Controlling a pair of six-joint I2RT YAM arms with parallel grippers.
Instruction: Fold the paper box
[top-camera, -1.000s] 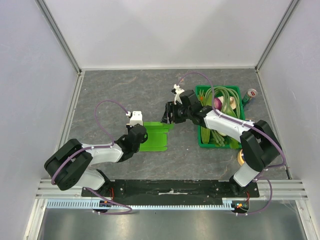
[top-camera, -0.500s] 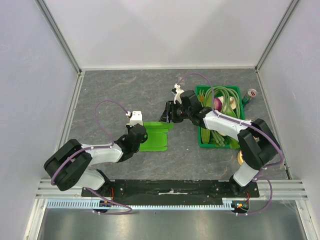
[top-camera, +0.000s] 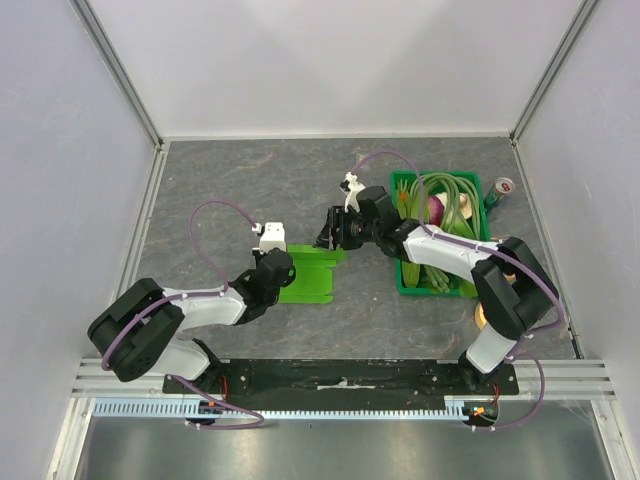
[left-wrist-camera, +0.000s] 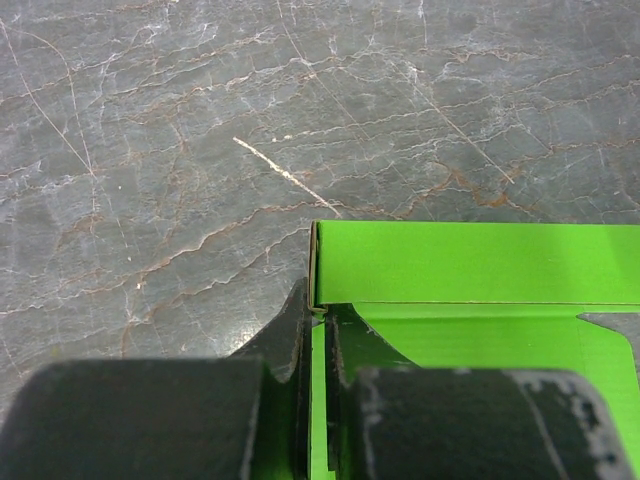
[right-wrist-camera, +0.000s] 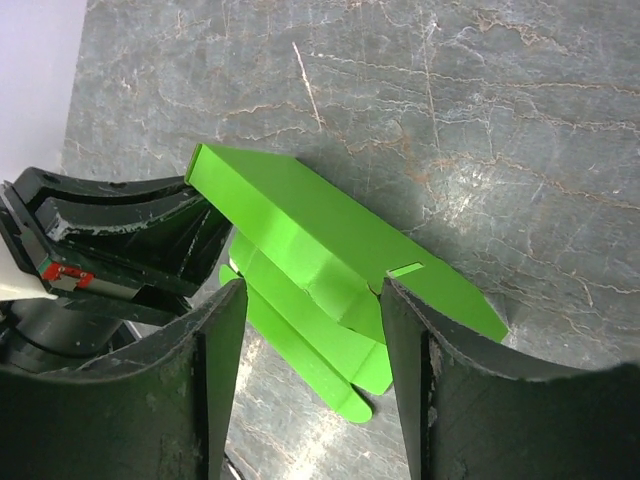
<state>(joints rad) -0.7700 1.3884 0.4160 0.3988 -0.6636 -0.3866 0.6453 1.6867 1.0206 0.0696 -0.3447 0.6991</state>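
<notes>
Paper box (top-camera: 308, 274): lime-green card, partly folded, lying on the table (top-camera: 240, 190) between both arms.
Left gripper (left-wrist-camera: 320, 345): pinched on an upright card edge.
Right gripper (right-wrist-camera: 315, 295): spread above the far flap.
Advised: the edge is pinned firmly and the flap is pressed along its crease.

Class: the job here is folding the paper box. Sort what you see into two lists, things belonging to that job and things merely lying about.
Belongs to the job: paper box; left gripper, shut on its edge; right gripper, open astride its raised part.
Lying about: crate of vegetables; can beside it.
</notes>
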